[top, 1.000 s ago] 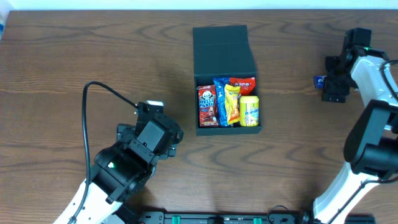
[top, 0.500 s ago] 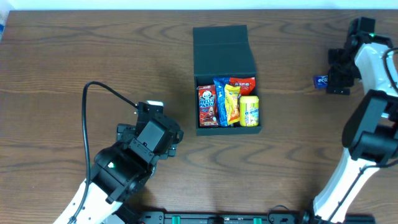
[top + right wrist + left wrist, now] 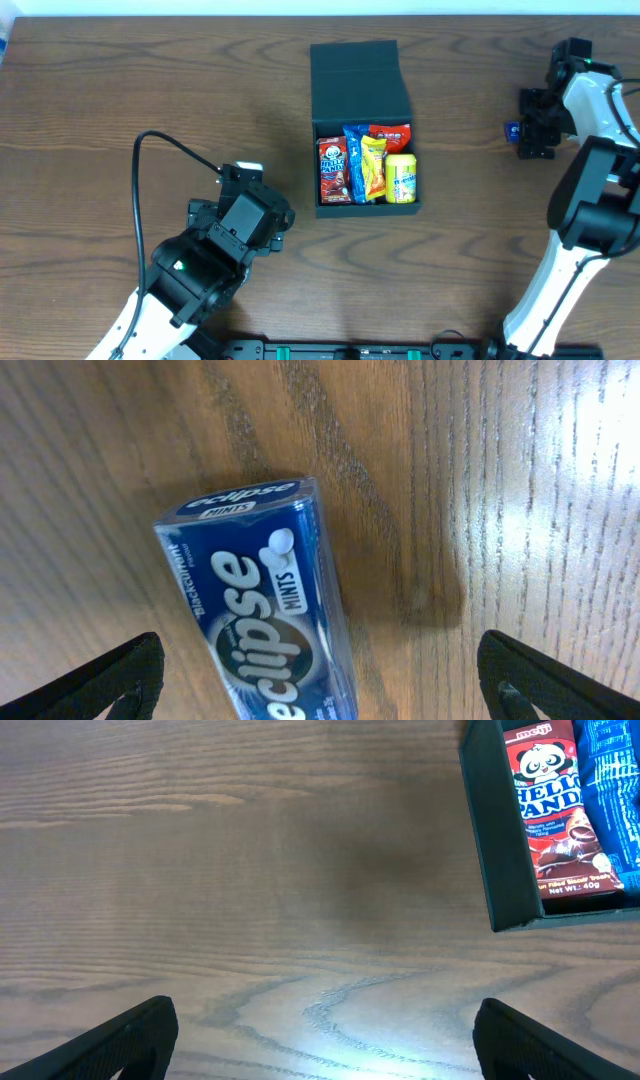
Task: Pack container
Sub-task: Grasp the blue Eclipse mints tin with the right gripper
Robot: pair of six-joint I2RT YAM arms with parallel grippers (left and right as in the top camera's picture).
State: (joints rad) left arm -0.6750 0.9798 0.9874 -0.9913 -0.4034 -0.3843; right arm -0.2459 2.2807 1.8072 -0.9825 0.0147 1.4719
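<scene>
The container is a dark box in mid-table, its flap lid lying open behind it. Inside lie a red Hello Panda packet, a blue packet, a yellow packet and a yellow-green packet. A blue Eclipse mints tin lies on the table at the far right. My right gripper hovers open over the tin, which lies between the spread fingers, left of centre; the right gripper is not touching it. My left gripper is open and empty, left of the container.
A black cable loops over the table beside the left arm. The right arm's white links stand along the right edge. Bare wood lies under the left gripper.
The right gripper drifted away to the right, then came back left over the mints tin. The tin, the container and the left arm have not moved.
</scene>
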